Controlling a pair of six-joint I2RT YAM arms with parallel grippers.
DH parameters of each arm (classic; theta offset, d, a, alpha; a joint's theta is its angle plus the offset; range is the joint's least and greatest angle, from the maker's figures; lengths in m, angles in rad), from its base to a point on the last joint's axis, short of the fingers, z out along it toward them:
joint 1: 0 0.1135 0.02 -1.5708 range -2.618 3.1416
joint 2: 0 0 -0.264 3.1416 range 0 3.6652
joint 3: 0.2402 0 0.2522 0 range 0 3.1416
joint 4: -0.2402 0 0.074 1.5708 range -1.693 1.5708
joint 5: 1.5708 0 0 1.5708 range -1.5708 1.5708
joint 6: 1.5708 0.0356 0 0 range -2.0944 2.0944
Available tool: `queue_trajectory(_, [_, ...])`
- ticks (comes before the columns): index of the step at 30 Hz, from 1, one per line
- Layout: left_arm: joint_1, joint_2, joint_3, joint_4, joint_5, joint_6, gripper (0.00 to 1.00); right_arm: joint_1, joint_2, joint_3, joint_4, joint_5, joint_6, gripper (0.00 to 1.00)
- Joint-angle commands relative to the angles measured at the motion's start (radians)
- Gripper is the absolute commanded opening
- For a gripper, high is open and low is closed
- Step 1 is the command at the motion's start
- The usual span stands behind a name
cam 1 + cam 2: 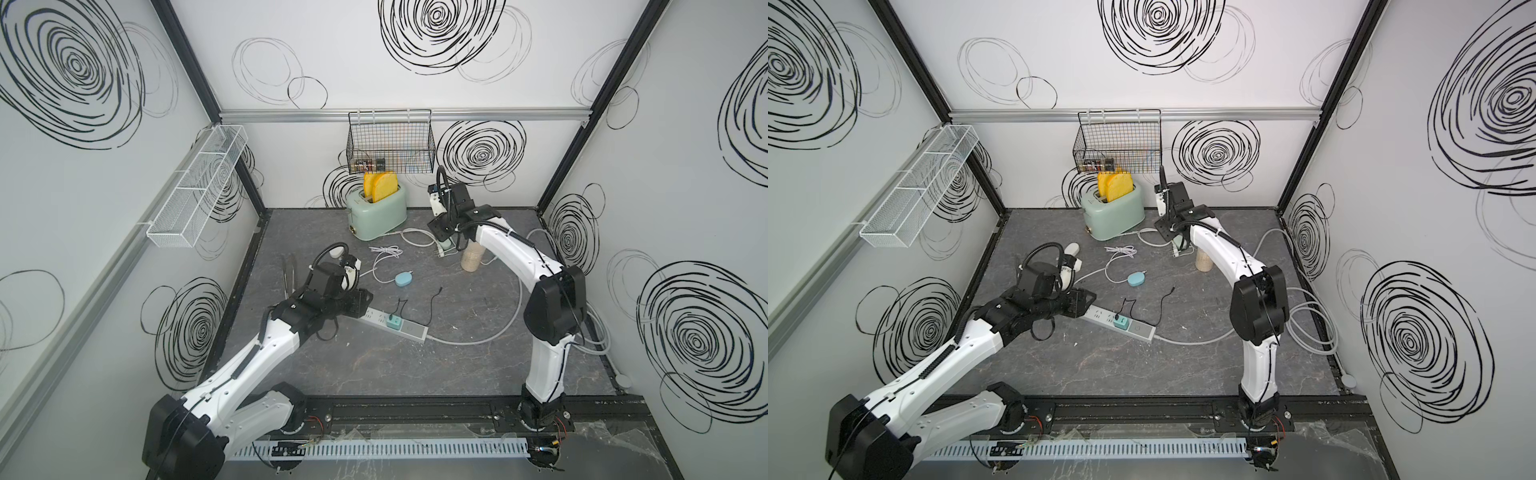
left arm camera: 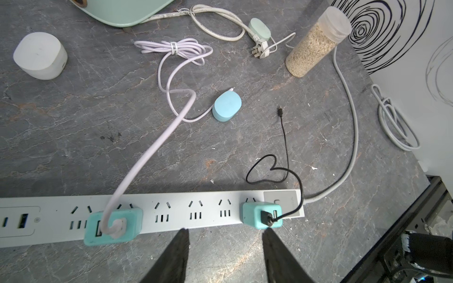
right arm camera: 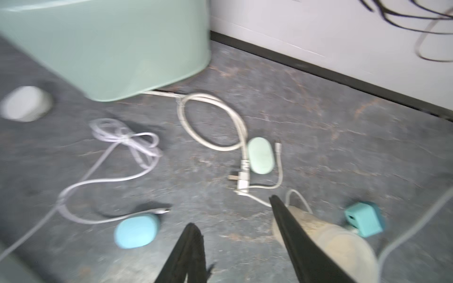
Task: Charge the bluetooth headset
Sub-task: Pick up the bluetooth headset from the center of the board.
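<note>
**Both arms empty, blue headset case loose beyond the power strip**

Nearest me, the left fingers (image 2: 182, 242) hang over the near edge of the power strip (image 2: 171, 210). They stand well apart with nothing between them. The left wrist view shows what that arm hides in both top views: a teal adapter (image 2: 112, 227) seated in the strip, with a lilac cable (image 2: 152, 152) plugged into it. The top views do show a second teal adapter (image 1: 392, 320) near the strip's switch end. Its thin black cable (image 2: 284, 137) ends in a free plug lying on the desk (image 2: 98, 147) just beyond the strip.

Beyond the strip's middle, the blue headset case (image 2: 226, 107) lies flat on the desk, and nothing holds it. The lilac cable runs along its side, and the cable's metal tip pokes out free past the case's far edge.

Farther from the strip sit a white puck (image 2: 40, 57) and an upright jar of grain (image 2: 313, 46). A mint-green case (image 2: 259, 29) lies against the toaster's plug (image 2: 259, 49). The right fingers (image 3: 192, 235) hang above that spot, spread wide and empty, and one crosses in front of the jar in the blurred right wrist view. Only that view shows a third teal adapter (image 3: 365, 219), loose on the desk beside the jar.

Farthest from the strip, the toaster (image 1: 378, 212) stands by the back wall. Only the top views show its yellow slices (image 1: 380, 185) and the wire basket (image 1: 390, 143) above it.
</note>
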Motion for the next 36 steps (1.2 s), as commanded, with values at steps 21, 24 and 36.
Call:
queue_trajectory(21, [-0.021,-0.062,0.028,0.013,-0.064,0.121,0.56,-0.044,-0.283,-0.692,0.448,-0.627,-0.673,0.55])
queue_trajectory(24, [-0.021,-0.064,0.016,0.017,-0.064,0.131,0.56,-0.063,-0.178,-0.591,0.363,-0.656,-0.744,0.55])
queue_trajectory(36, [-0.014,-0.028,0.009,0.035,-0.021,0.134,0.56,-0.046,0.2,-0.187,0.076,-0.671,-0.854,0.66])
